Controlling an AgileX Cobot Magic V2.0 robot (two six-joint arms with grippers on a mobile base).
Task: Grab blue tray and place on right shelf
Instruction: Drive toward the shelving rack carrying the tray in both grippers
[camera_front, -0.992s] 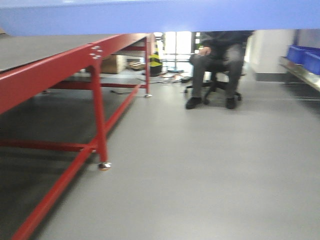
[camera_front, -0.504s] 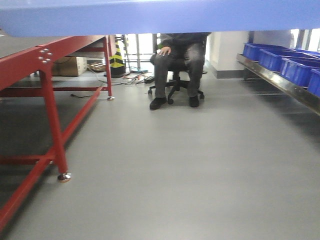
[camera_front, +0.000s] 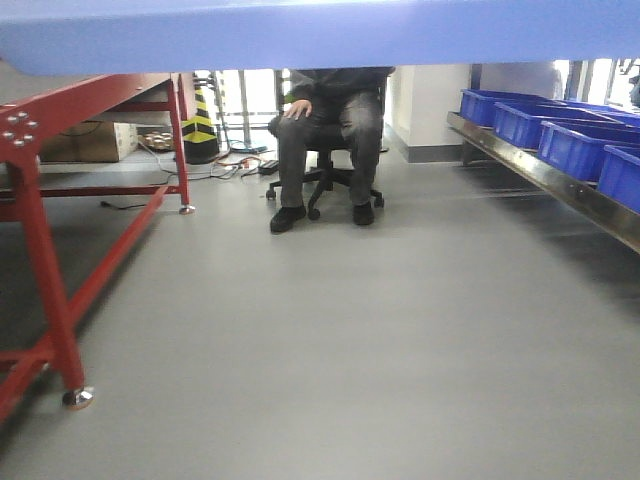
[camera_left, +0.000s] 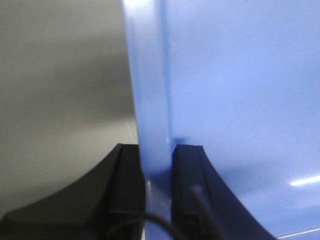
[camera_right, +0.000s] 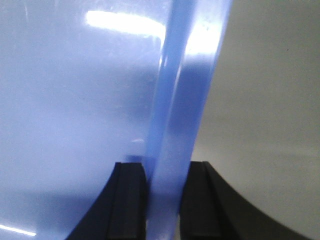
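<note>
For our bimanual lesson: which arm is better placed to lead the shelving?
Likely right: the right shelf sits on its side, though right gripper and left gripper both clamp the blue tray.

The blue tray (camera_right: 75, 110) is seen as glossy, smooth plastic with light glare. The shelf (camera_front: 560, 183) is faced in shiny metal. The table frame (camera_front: 42, 250) is coated in red paint; the floor (camera_front: 350, 340) is finished smooth and matt.

blue tray (camera_front: 320, 35): cut off above | person (camera_front: 330, 120): head hidden behind tray
</note>
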